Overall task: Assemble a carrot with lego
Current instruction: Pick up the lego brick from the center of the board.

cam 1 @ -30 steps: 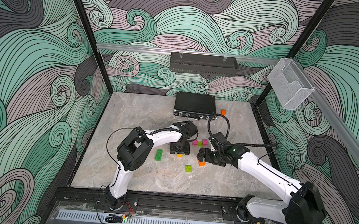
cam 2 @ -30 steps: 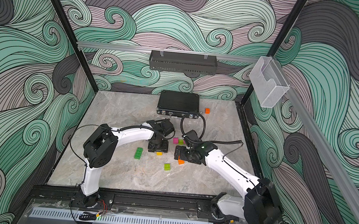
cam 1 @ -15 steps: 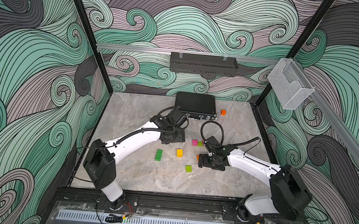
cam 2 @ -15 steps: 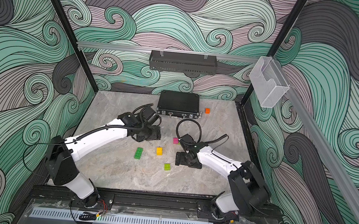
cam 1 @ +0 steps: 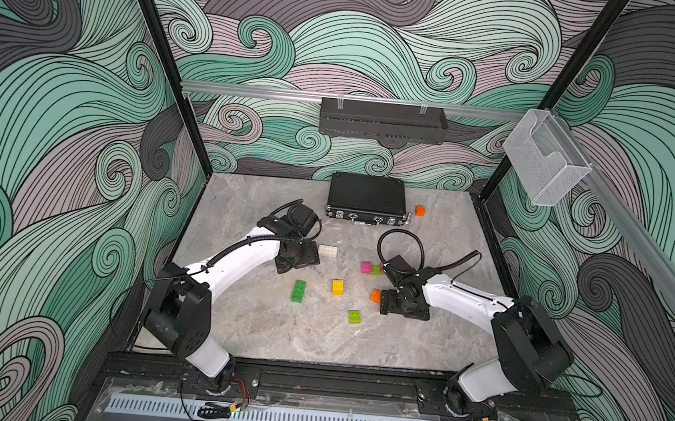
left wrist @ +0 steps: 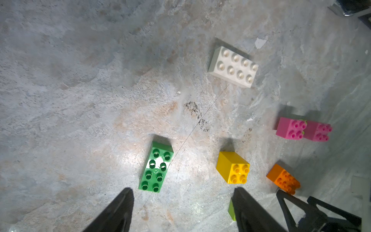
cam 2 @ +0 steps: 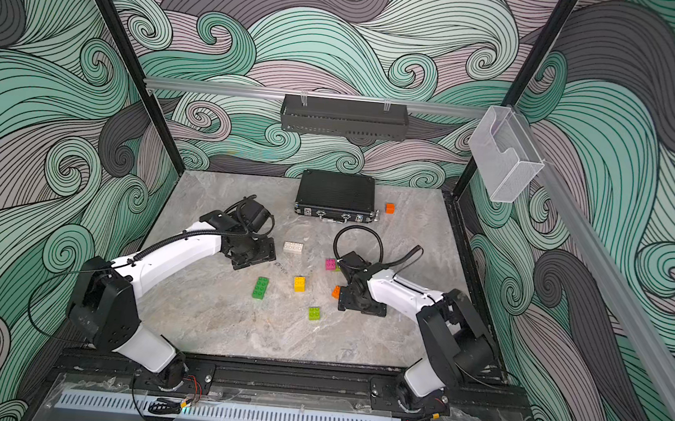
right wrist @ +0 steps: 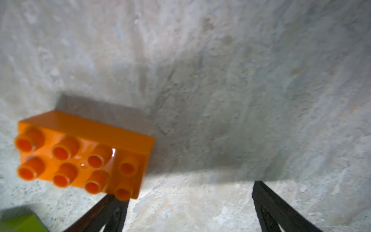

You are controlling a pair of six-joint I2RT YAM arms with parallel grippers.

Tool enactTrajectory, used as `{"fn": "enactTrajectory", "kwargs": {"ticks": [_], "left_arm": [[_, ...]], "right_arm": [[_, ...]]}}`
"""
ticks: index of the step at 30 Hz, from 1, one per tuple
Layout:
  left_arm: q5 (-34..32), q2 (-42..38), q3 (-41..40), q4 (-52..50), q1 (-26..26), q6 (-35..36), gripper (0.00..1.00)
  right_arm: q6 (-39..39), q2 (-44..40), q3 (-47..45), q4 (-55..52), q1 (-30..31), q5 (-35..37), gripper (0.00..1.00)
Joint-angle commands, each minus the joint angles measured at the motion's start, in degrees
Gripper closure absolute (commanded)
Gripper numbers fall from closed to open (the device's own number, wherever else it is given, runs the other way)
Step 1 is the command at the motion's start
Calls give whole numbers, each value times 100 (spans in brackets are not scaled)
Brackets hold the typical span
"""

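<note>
Right pincer wide and empty beside orange brick; left pincer wide, empty.

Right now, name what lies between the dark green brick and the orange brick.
The yellow brick, apart from the dark green brick and the orange brick, in both top views.

orange cube sits just beside the black case. white brick, yellow brick, dark green brick and lime brick lie apart, in front of it.
</note>
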Motion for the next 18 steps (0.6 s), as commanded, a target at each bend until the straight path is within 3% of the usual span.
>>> {"fn": "enactTrajectory", "kwargs": {"ticks": [1,4,9,18], "left_arm": [[127,-69,52,6,91,108,21],[167,-51,38,16,133,150,21],[126,-209,-113,4,190,254,21],[346,-345,-334,188,259,442,19]], "right_arm": [[-209,132,353,-114,-112,152,5],[-378,305,689,-266,-117,-103,5],[-379,-360,702,-135,-109,-393,6],[-1504,943,1696,-272,-52,-746,5]]}}
